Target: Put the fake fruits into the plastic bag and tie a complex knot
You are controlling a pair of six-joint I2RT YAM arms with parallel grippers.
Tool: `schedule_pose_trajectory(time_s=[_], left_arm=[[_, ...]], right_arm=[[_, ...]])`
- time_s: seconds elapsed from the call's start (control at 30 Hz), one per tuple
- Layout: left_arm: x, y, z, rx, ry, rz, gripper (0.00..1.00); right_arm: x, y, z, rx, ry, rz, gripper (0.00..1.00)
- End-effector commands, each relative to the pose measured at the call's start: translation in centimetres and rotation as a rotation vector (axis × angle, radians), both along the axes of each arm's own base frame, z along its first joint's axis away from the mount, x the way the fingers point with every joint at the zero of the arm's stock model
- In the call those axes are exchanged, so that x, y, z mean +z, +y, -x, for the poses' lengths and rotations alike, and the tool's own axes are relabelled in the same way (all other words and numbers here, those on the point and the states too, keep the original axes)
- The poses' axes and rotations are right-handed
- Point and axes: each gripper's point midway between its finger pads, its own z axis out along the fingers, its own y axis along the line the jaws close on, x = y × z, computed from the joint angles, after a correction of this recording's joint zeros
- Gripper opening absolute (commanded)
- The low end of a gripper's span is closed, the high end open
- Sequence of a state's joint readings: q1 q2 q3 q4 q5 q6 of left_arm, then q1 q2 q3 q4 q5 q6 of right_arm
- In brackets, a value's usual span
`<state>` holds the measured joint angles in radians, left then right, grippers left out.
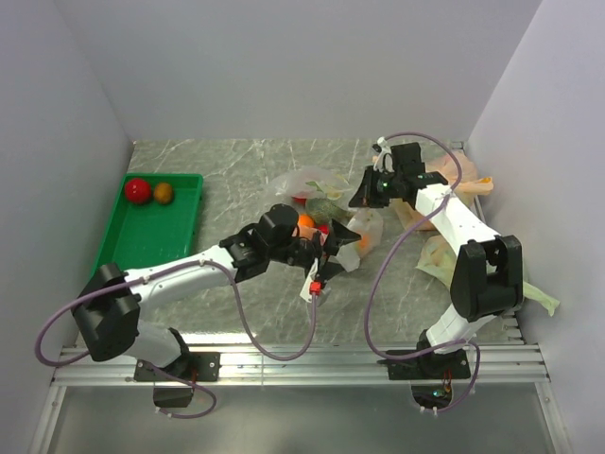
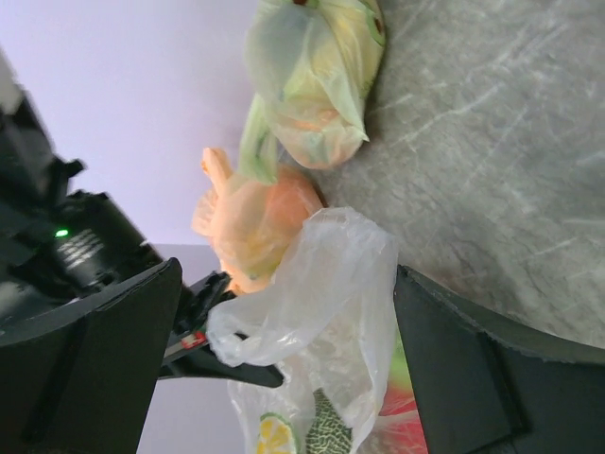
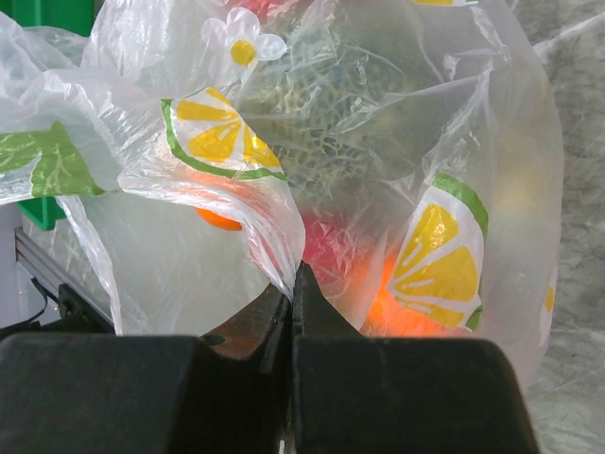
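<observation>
Plastic bag [image 3: 397,142] of fake fruits [image 3: 416,303], pinched by right gripper [image 3: 295,276]; left gripper [image 2: 293,369] spread wide at 6 o'clock.

Your left arm [image 1: 180,270] and right arm [image 1: 452,216]: white links, black joints, black bases. Mauve cable [image 1: 421,134] loops off each. Pincer fingers [image 3: 397,397] black. Green light [image 2: 61,233] on right wrist.

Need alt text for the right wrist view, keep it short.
The right gripper is shut on a fold of the clear plastic bag, which is printed with lemon slices. Through the film show a dull green netted fruit, a red fruit and an orange fruit. A green tray corner sits top left.
</observation>
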<state>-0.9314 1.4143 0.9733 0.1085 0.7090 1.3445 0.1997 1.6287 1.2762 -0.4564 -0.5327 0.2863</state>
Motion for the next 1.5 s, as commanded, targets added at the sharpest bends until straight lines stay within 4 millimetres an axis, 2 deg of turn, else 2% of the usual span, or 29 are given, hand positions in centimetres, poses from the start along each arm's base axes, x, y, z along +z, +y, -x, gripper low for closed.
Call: schedule_pose_trajectory(time_s=[0.0, 0.1, 0.17, 0.2, 0.23, 0.37, 0.4, 0.43, 0.47, 0.5, 0.53, 0.57, 0.6, 0.7, 0.73, 0.77, 0.8, 0.83, 0.87, 0.9, 0.93, 0.97, 1.0, 1.03, 1.07, 1.1, 1.23, 1.4, 1.47], left_arm=[[0.6, -1.0, 0.3, -0.065, -0.08, 0.014, 0.99], [-0.2, -1.6, 0.2, -0.074, -0.088, -0.016, 0.99], [-0.7, -2.1, 0.1, -0.07, -0.074, -0.043, 0.86], [0.6, -2.7, -0.2, -0.07, -0.089, -0.033, 0.78], [-1.2, -2.4, 0.0, -0.074, -0.033, -0.106, 0.61], [-0.3, -2.7, 0.1, -0.055, 0.042, -0.151, 0.25], [0.5, -2.7, 0.1, -0.046, 0.065, -0.149, 0.19], [0.8, -2.4, 0.4, -0.041, 0.086, -0.16, 0.08], [1.6, -2.3, 0.5, -0.025, 0.123, -0.157, 0.03], [2.2, -2.0, 0.7, -0.017, 0.139, -0.155, 0.0], [2.0, -1.6, 1.0, -0.008, 0.174, -0.181, 0.0], [2.8, -1.5, 1.1, 0.009, 0.215, -0.176, 0.0], [3.2, -1.3, 1.1, 0.021, 0.237, -0.175, 0.0], [4.5, -0.8, 0.7, 0.072, 0.341, -0.159, 0.0], [4.9, -0.8, 0.7, 0.075, 0.374, -0.146, 0.0], [5.4, -0.8, 0.6, 0.097, 0.441, -0.137, 0.0], [6.1, -0.9, 0.0, 0.115, 0.467, -0.108, 0.0], [6.4, -1.1, -0.2, 0.123, 0.503, -0.096, 0.0], [7.2, -1.2, -0.2, 0.138, 0.573, -0.082, 0.0], [7.5, -1.3, -0.9, 0.149, 0.609, -0.066, 0.0], [7.9, -1.4, -1.2, 0.154, 0.645, -0.053, 0.0], [8.7, -1.4, -1.1, 0.15, 0.716, -0.039, 0.0], [8.8, -1.4, -1.8, 0.164, 0.755, -0.03, 0.0], [9.4, -1.5, -2.2, 0.162, 0.773, -0.008, 0.0], [10.0, -1.6, -2.2, 0.152, 0.817, -0.002, 0.0], [9.8, -1.7, -2.7, 0.161, 0.839, -0.003, 0.0], [10.7, -2.3, -3.3, 0.144, 0.889, -0.001, 0.0], [11.4, -3.5, -3.7, 0.118, 0.944, 0.008, 0.0], [11.8, -3.8, -3.8, 0.108, 0.952, 0.011, 0.0]], right_arm=[[1.0, 1.0, -0.8, 0.033, -0.055, -0.015, 0.0], [1.0, 1.3, -0.7, 0.043, -0.058, -0.013, 0.0], [1.2, 1.6, -0.5, 0.053, -0.065, -0.01, 0.0], [1.2, 1.6, -0.5, 0.057, -0.073, -0.005, 0.0], [1.4, 1.6, -0.5, 0.059, -0.08, -0.001, 0.0], [2.5, 1.4, -0.7, 0.06, -0.122, 0.021, 0.03], [3.5, 1.0, -0.9, 0.058, -0.163, 0.039, 0.19], [4.0, 0.4, -1.4, 0.035, -0.192, 0.065, 0.34], [5.2, -0.1, -1.8, 0.021, -0.236, 0.075, 0.62], [7.1, -1.4, -2.1, -0.003, -0.299, 0.08, 0.73], [8.3, -2.0, -2.5, -0.013, -0.343, 0.076, 0.8], [9.3, -2.7, -2.5, -0.016, -0.37, 0.078, 0.92], [10.8, -4.3, -2.5, -0.021, -0.426, 0.102, 0.97], [13.3, -6.4, -1.3, 0.01, -0.522, 0.13, 1.0], [13.6, -7.9, -1.0, 0.01, -0.555, 0.159, 1.0], [13.2, -7.8, 0.0, 0.055, -0.564, 0.14, 1.0], [14.3, -8.5, 1.1, 0.073, -0.631, 0.162, 1.0], [14.3, -9.3, 1.8, 0.069, -0.649, 0.168, 1.0], [12.8, -8.8, 3.1, 0.119, -0.653, 0.133, 1.0], [14.1, -8.6, 4.9, 0.147, -0.743, 0.141, 1.0], [14.1, -8.5, 6.0, 0.167, -0.784, 0.136, 1.0], [12.4, -8.3, 7.0, 0.189, -0.809, 0.137, 1.0], [13.9, -7.9, 9.1, 0.226, -0.923, 0.166, 1.0], [14.0, -7.7, 10.0, 0.24, -0.967, 0.175, 1.0], [12.9, -7.5, 10.8, 0.255, -0.987, 0.182, 1.0], [13.6, -7.2, 12.1, 0.29, -1.067, 0.21, 1.0], [12.3, -6.4, 13.5, 0.35, -1.111, 0.207, 1.0], [14.4, -5.0, 12.0, 0.333, -1.199, 0.159, 1.0], [14.5, -2.8, 12.0, 0.388, -1.213, 0.129, 1.0]])
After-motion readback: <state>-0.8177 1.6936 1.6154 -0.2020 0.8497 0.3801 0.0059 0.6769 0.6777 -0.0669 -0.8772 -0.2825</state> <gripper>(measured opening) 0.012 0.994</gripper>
